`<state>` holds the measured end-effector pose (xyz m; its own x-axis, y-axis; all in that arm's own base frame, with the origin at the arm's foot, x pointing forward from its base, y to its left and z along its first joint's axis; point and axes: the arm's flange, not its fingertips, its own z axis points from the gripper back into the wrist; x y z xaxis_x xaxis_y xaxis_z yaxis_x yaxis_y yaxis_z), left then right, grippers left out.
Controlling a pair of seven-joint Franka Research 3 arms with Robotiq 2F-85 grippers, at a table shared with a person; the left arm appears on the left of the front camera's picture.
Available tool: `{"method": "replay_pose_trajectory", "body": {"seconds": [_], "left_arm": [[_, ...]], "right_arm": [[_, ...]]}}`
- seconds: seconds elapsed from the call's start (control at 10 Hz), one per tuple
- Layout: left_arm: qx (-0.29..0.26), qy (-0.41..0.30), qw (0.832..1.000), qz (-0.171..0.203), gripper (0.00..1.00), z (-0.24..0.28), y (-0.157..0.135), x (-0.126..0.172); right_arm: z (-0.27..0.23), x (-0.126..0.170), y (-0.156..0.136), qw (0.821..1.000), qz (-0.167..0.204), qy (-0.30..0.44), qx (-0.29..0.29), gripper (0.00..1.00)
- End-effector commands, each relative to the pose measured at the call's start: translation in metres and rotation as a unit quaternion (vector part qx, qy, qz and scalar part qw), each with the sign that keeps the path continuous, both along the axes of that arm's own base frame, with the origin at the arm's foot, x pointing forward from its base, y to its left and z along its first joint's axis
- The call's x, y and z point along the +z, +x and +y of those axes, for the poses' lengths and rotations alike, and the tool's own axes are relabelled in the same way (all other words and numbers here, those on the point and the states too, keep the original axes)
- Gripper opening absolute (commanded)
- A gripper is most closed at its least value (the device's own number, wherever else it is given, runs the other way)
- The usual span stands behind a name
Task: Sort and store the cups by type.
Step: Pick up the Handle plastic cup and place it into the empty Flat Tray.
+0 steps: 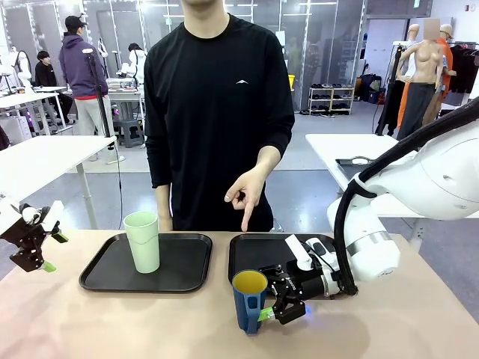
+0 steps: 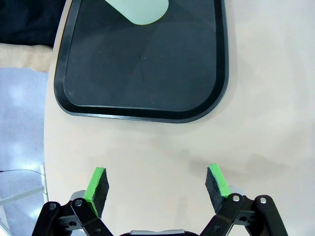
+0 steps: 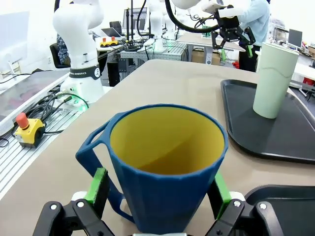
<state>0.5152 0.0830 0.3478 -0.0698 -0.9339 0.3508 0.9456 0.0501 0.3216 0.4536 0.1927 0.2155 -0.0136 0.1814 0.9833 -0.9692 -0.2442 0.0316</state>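
The right gripper (image 1: 271, 305) has its jaws spread wide around the one dark blue mug (image 1: 249, 301) (yellow inside), pads beside its walls; the mug stands on the table (image 1: 112, 325) before the right of two black trays (image 1: 258, 250). The left gripper (image 2: 157, 184) hangs wide apart, holding nothing. One mint-green tumbler (image 1: 142, 241) stands upright on the left tray (image 1: 179, 262). A person's hand (image 1: 245, 193) points downward.

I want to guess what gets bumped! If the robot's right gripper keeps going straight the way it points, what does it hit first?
The blue mug. The right gripper is open with the mug already between its green pads, so it would likely press straight against the mug's side.
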Motion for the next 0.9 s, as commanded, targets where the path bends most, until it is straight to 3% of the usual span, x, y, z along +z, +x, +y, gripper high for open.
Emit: {"method": "replay_pose_trajectory", "body": {"seconds": [0.0, 0.8], "left_arm": [[-0.003, -0.007, 1.000, -0.011, 1.00, 0.001, -0.001, 0.000], [-0.003, -0.007, 1.000, -0.011, 1.00, 0.001, -0.001, 0.000]], "right_arm": [[0.011, -0.006, 0.004, 1.000, -0.012, 0.018, 0.005, 1.00], [0.020, -0.016, 0.004, 0.999, 0.001, 0.043, 0.008, 1.00]]}}
